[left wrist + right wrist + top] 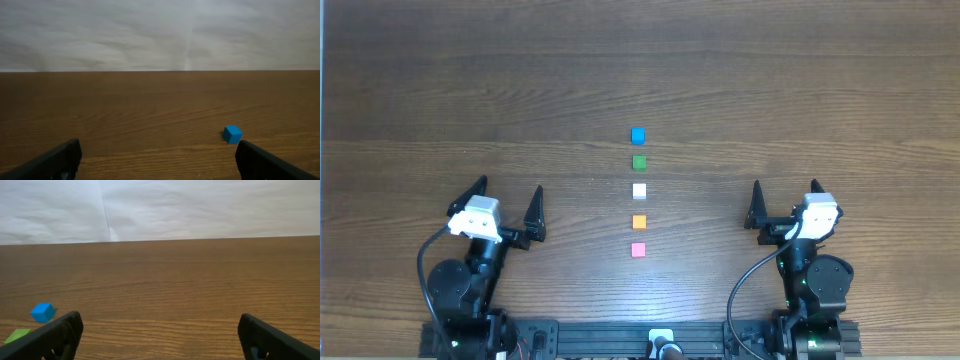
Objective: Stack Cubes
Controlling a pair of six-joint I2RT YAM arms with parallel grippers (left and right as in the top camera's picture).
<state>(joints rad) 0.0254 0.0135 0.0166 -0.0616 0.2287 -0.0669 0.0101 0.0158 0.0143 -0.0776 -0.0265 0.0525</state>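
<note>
Cubes [639, 191] lie between left gripper [509, 187] and right gripper [786, 185]

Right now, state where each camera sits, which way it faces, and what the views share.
Top view: fixed overhead, looking down on the brown wooden table, five small cubes, the open left gripper and right gripper.
Left wrist view: on the left arm, facing across the table to a pale wall; own fingers, small blue cube.
Right wrist view: on the right arm, same heading; own fingers, small green cube.
Shared: all three show the blue cube.
</note>
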